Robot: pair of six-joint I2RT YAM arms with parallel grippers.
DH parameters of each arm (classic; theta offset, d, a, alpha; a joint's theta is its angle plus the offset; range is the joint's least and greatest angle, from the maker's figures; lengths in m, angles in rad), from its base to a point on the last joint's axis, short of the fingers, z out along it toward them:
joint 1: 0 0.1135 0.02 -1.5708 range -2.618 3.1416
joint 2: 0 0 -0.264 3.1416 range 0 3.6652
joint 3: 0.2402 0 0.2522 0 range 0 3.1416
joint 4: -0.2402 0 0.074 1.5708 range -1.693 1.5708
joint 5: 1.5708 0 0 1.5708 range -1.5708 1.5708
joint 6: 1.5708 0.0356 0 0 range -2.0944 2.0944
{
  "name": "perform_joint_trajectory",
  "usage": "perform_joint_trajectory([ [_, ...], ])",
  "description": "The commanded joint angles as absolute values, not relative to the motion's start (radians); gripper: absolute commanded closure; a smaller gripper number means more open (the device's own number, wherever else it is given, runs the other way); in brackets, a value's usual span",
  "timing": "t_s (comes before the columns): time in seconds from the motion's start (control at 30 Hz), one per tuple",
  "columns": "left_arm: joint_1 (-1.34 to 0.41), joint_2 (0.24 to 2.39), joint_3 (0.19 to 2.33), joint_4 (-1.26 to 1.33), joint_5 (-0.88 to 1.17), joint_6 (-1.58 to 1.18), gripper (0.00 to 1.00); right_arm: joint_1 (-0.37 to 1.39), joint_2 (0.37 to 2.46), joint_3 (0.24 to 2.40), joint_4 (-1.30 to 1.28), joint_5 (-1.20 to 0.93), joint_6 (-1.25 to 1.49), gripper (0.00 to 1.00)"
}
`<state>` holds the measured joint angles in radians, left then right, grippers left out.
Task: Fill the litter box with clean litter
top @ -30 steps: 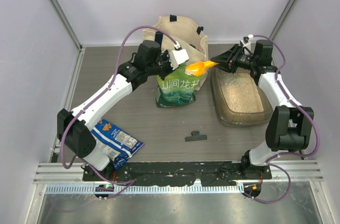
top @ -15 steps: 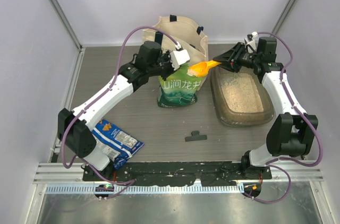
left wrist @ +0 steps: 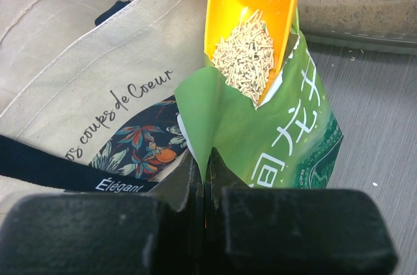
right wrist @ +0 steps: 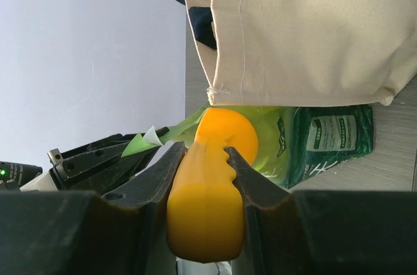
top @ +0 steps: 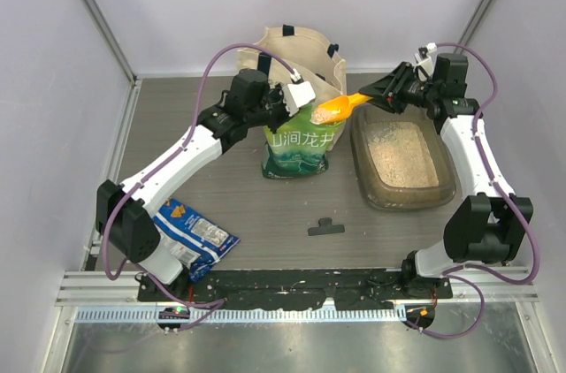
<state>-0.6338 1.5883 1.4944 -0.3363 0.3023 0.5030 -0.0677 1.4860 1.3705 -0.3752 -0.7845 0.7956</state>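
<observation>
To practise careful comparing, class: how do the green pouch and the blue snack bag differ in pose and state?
The green pouch stands upright; the blue snack bag lies flat. The pouch's top is open, its edge pinched by the left gripper, an orange scoop at its mouth; no gripper touches the snack bag. Both are printed flexible packs on the table.

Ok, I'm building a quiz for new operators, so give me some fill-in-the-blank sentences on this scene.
The right fingers grip an orange ____.
It carries litter at the mouth of the ____ pouch.
The left fingers are ____ on the pouch's edge.
A ____ snack bag lies near the left arm's base.
Missing: scoop; green; shut; blue.
</observation>
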Motion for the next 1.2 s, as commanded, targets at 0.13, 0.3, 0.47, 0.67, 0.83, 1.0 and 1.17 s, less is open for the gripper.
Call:
perform_joint_trajectory([
  [0.13, -0.624, 1.502, 1.528, -0.150, 0.296, 0.503, 1.00, -0.094, 1.460, 1.282, -0.112, -0.822, 0.874, 0.99],
  [0.3, -0.624, 1.511, 1.542, -0.167, 0.290, 0.531, 1.00, -0.115, 1.482, 1.263, -0.010, -0.887, 0.945, 0.99],
  [0.47, -0.624, 1.522, 1.548, -0.153, 0.290, 0.534, 1.00, -0.124, 1.486, 1.278, -0.008, -0.917, 0.946, 0.99],
  [0.67, -0.624, 1.520, 1.534, -0.123, 0.290, 0.529, 1.00, -0.127, 1.480, 1.238, -0.026, -0.925, 0.928, 0.99],
  [0.83, -0.624, 1.514, 1.526, -0.126, 0.284, 0.529, 1.00, -0.132, 1.488, 1.203, -0.006, -0.977, 0.937, 0.99],
  [1.0, -0.624, 1.516, 1.532, -0.135, 0.279, 0.535, 1.00, -0.146, 1.485, 1.200, 0.055, -1.000, 0.977, 0.99],
  [1.17, -0.624, 1.522, 1.534, -0.132, 0.275, 0.541, 1.00, -0.164, 1.477, 1.227, 0.049, -1.008, 0.973, 0.99],
])
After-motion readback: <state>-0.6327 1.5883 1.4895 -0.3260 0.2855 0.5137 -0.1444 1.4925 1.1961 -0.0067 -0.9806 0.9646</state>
